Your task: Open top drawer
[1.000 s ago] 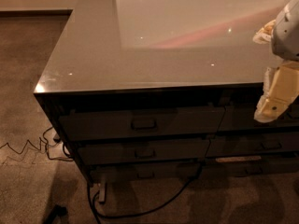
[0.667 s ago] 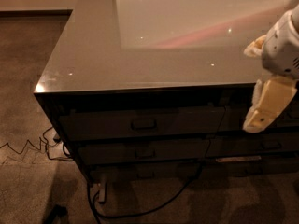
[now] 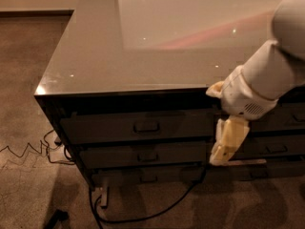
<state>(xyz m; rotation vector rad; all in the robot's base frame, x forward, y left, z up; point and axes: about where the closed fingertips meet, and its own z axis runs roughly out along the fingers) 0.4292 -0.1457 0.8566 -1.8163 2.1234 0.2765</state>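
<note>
The hand (image 3: pixel 228 144) has come left and down toward the closed top drawer (image 3: pixel 105 128), right of its pull (image 3: pixel 146 126); it is fully open.

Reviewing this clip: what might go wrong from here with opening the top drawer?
1. The gripper hangs right of the pull on the top drawer and lower, level with the second drawer; it might catch the wrong front.
2. The pull is small, so a grasp may slip.
3. The cable on the floor could snag the base.
</note>
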